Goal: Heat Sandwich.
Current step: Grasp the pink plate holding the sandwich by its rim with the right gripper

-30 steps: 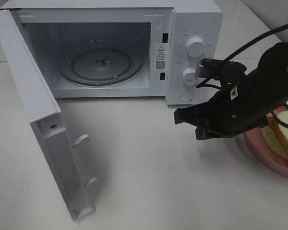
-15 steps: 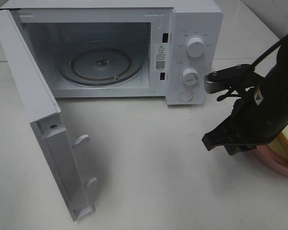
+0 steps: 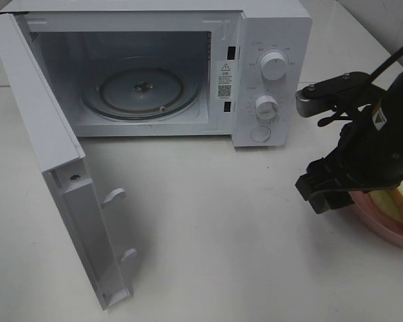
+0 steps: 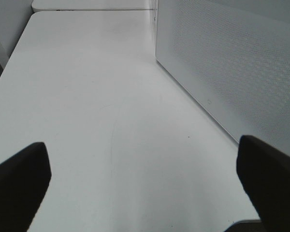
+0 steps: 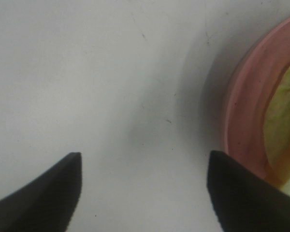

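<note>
Pale sandwich (image 3: 391, 201) on round pink plate (image 3: 379, 229)

white microwave (image 3: 269, 67) stands on the table (image 3: 221, 235) with door (image 3: 64, 174) open, pink plate (image 3: 379, 228) near it.

A white table (image 3: 208, 235) was seen across the whole frame. A white microwave (image 3: 282, 40) was set on it in the upper half, its door (image 3: 47, 134) swung open at the left. A pink plate (image 3: 376, 220) was placed at the right edge.

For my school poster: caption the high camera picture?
Microwave door open, the right gripper hovers open beside the pink plate holding the sandwich.
</note>
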Motion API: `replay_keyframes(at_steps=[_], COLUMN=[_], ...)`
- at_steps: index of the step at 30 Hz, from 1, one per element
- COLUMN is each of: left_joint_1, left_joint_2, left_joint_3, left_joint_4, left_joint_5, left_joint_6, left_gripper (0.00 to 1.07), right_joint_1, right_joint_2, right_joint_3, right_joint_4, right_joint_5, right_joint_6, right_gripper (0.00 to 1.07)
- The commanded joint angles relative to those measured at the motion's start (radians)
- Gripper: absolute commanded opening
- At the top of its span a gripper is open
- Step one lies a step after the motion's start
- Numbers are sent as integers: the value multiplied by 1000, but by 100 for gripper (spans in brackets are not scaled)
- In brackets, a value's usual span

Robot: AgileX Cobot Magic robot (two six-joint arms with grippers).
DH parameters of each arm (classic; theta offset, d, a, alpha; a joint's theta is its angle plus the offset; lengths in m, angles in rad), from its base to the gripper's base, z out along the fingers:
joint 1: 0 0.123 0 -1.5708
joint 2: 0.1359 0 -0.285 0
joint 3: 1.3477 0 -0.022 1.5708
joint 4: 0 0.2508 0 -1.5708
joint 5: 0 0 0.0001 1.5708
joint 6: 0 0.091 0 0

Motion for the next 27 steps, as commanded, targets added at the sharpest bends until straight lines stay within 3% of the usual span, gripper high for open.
replay_keyframes(at_steps=[1, 3, 11, 20, 27], left_joint_1=[3, 3, 3, 3, 3], left_joint_2=[-19, -19, -19, -19, -19], left_joint_3=[0, 0, 0, 0, 0], left_joint_4=[2, 2, 2, 2, 2], left_joint_5=[-10, -10, -10, -10, -10], left_joint_6=[-3, -3, -4, -3, -3], left_gripper=[100, 100, 100, 100, 100], right_joint_1=[-5, -5, -9, -149, -191], right_joint_2=[-8, -8, -7, 28, 101], right_joint_3=[-28, -47, -72, -78, -78], right_joint_4=[-25, -30, -33, -32, -33], right_joint_5=[25, 49, 81, 77, 42], right_joint_6=[-10, -10, -5, -22, -55], right_gripper=[94, 99, 97, 94, 92])
